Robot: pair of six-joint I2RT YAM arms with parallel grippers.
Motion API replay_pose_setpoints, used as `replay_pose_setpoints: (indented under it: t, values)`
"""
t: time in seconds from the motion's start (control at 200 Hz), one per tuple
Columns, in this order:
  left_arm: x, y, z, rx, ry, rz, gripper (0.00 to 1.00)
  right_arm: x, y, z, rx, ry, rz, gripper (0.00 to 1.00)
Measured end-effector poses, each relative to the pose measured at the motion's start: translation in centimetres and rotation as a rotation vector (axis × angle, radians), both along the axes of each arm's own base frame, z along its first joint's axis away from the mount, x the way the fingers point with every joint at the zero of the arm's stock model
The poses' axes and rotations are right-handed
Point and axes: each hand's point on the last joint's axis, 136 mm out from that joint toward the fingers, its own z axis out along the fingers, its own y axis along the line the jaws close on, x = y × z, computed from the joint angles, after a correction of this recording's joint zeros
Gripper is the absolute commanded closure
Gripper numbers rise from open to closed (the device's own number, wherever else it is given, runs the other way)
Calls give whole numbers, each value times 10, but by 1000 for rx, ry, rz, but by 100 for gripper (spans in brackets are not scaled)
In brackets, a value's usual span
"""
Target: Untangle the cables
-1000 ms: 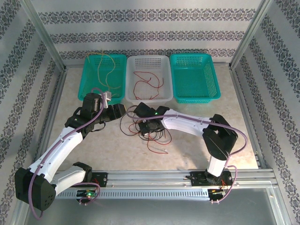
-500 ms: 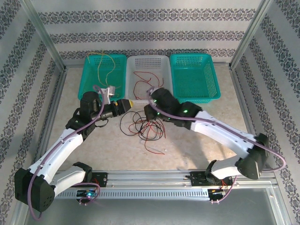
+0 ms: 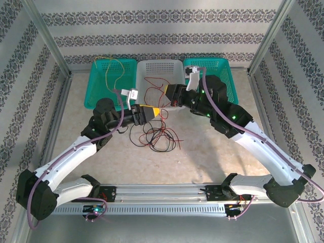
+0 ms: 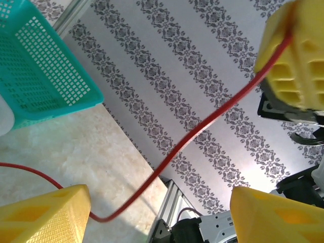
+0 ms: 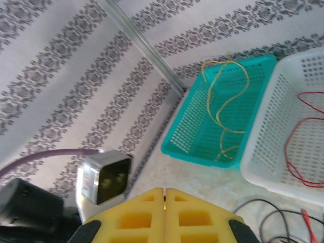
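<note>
Finding: red cable (image 4: 202,129) spans my grippers.
My right gripper (image 3: 169,95) is clamped on its upper end; my left gripper (image 3: 153,112) stands open, the cable crossing between its jaws.

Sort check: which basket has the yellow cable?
The left teal basket holds the yellow cable; the white basket has a red cable, the right teal basket none.
</note>
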Motion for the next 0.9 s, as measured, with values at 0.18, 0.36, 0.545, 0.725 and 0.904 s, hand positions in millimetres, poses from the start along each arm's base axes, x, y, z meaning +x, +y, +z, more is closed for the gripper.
replay_pose_setpoints:
  t: [0.18, 0.36, 0.545, 0.725, 0.904]
  values:
    - [-2, -12, 13, 40, -77, -13, 42, -4, 3, 14, 43, -11, 27, 100]
    - [2, -10, 12, 73, -105, 14, 80, -6, 4, 15, 49, -8, 33, 100]
    - [2, -11, 10, 84, -115, 16, 100, -6, 4, 15, 48, -8, 33, 100]
    - [6, -10, 19, 65, -103, 38, 100, -5, 2, 12, 47, -4, 27, 48]
    - [4, -9, 62, -1, -151, 43, 100, 5, -19, -27, 33, 73, -43, 28]
